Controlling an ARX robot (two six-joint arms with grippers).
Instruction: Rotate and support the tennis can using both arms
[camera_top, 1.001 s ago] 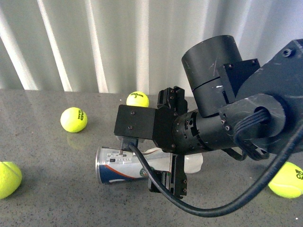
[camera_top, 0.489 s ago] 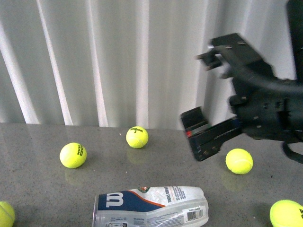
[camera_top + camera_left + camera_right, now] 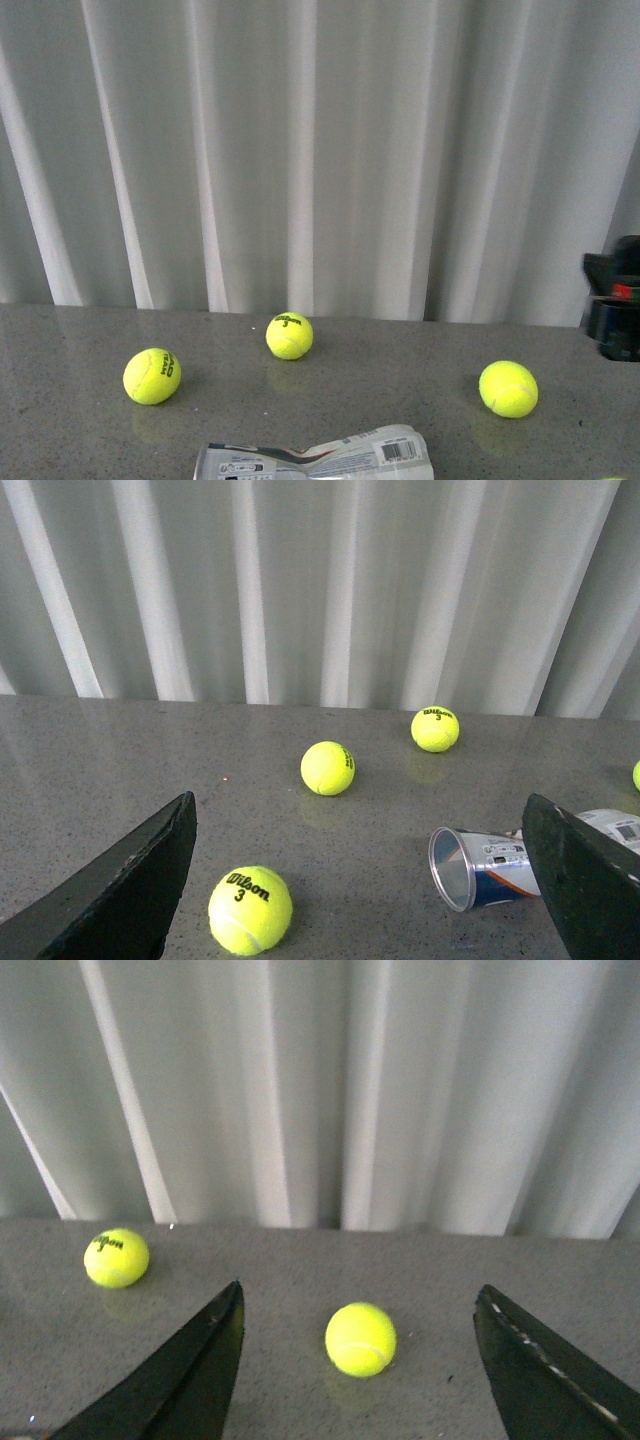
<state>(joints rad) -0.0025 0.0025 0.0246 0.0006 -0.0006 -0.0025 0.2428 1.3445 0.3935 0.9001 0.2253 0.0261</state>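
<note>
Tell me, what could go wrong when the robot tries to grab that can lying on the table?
The tennis can lies on its side, so it might roll away if it gets nudged. Its clear plastic looks crumpled, so a hard squeeze could squash it more. A tennis ball sits close to the left fingers, which might bump it and send it rolling.
</note>
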